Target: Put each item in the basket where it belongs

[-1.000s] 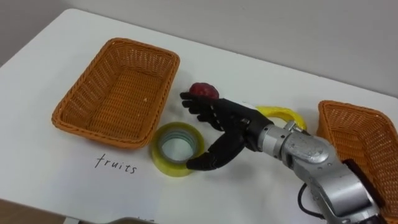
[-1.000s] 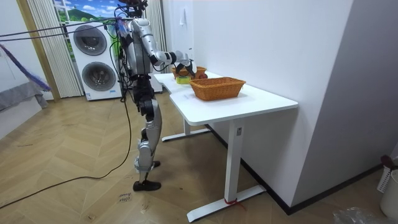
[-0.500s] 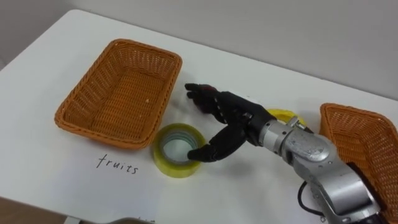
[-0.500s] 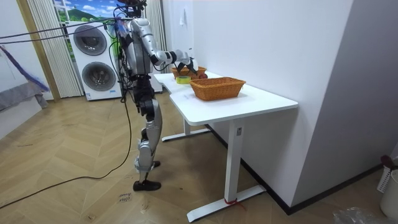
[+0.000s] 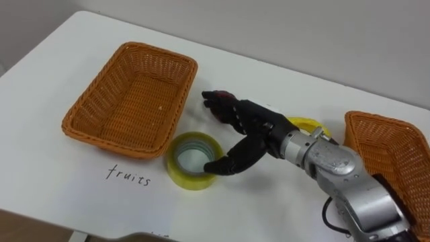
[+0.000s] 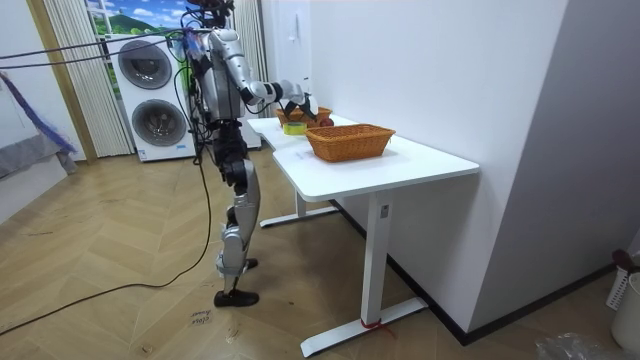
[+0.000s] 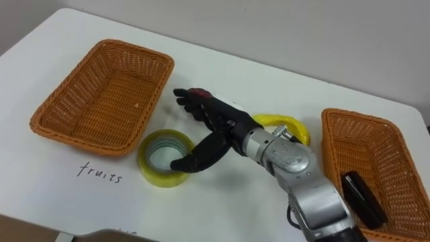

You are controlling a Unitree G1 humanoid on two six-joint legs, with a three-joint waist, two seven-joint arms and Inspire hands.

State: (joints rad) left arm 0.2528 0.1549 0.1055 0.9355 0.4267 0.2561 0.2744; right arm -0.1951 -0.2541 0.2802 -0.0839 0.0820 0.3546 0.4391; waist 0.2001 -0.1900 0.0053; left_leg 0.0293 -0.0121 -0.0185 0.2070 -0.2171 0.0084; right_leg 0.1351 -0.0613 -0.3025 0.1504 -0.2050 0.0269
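My right hand (image 5: 254, 133) is open, fingers stretched over the dark red fruit (image 5: 218, 96) under their tips. My thumb is at the yellow tape roll (image 5: 188, 161), and the fruit basket (image 5: 101, 124) is just beyond my fingertips.

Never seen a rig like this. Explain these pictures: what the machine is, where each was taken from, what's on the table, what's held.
It is a two-legged humanoid robot. Two pictures come from cameras in its head, looking down; the third, from across the room, shows it standing at the white table. On it lie an empty basket, a second basket, a yellow tape roll, a banana and a red fruit. The right hand is spread open over the red fruit, gripping nothing yet.
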